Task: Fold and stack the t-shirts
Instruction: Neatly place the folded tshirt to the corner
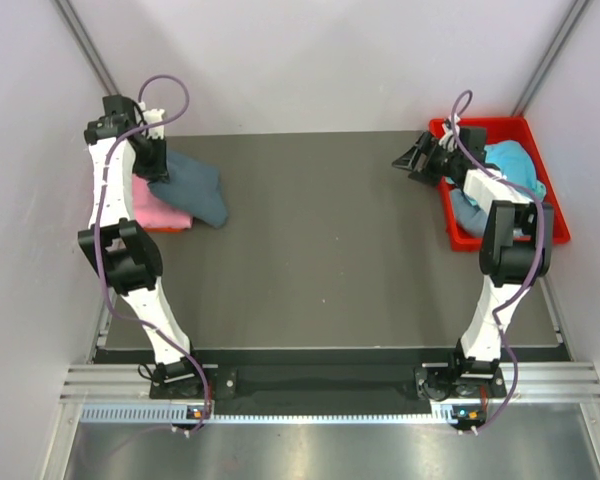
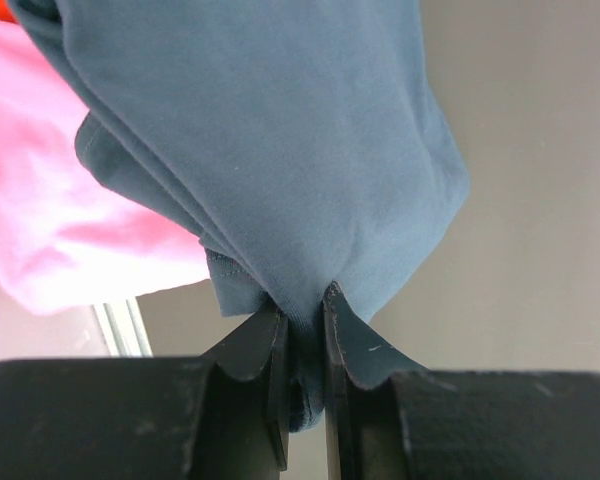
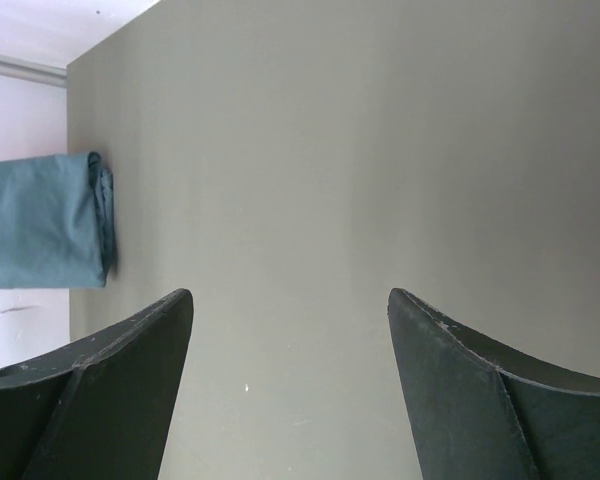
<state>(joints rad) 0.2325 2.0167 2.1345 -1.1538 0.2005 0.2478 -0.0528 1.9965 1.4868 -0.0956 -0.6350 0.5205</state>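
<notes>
A folded slate blue-grey t-shirt (image 1: 198, 190) hangs over the far left of the table, partly over a folded pink t-shirt (image 1: 156, 208). My left gripper (image 1: 158, 168) is shut on the blue-grey t-shirt's edge. In the left wrist view the cloth (image 2: 280, 150) is bunched between the fingers of that gripper (image 2: 302, 312), with the pink t-shirt (image 2: 70, 210) behind at the left. My right gripper (image 1: 412, 160) stands open and empty just left of the bin, above bare table. Its wrist view shows the gripper (image 3: 290, 300) and the folded blue-grey t-shirt (image 3: 40, 220) far off.
A red plastic bin (image 1: 500, 122) sits at the far right and holds a turquoise t-shirt (image 1: 512, 162) and a blue-grey one (image 1: 466, 216). The dark table (image 1: 320, 240) lies between the two arms. A thin orange edge (image 1: 162, 229) shows under the pink t-shirt.
</notes>
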